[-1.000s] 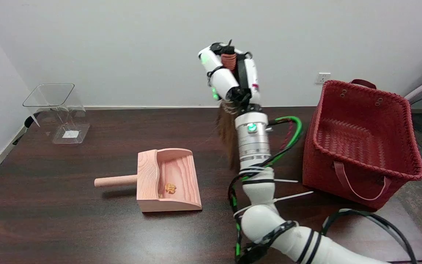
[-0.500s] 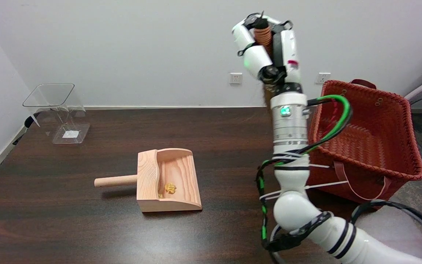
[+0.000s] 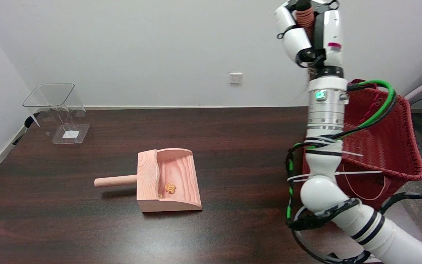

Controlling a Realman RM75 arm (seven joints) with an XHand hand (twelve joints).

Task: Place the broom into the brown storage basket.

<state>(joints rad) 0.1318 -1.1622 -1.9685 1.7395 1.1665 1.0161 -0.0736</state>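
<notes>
Reddish-brown woven basket (image 3: 398, 146) is my landmark, sitting at the table's (image 3: 68, 227) right end. I've got the right hand (image 3: 310, 31) raised high, above the basket's left rim, fingers wrapped around the broom (image 3: 303, 16), gripping its ribbed rust-coloured handle upright. Only the handle top and a wisp of dark bristles below the palm show; the rest hides behind the wrist, so I can't tell how low the bristles hang relative to the rim. Progress call: pickup done, lift done, carry looks mostly done since the hand sits roughly over the basket's near-left edge. Left to do: shift a bit further over the basket opening, lower, let go. Broom isn't in the basket yet. Risk I'd flag: bristles snagging the left wall on descent. Well left of the basket lies a wooden dustpan (image 3: 167, 181), handle pointing away from the basket, small yellowish scrap (image 3: 170, 188) inside it. Far left of the basket, at the table's opposite end, stands a clear plastic container (image 3: 59, 112).
</notes>
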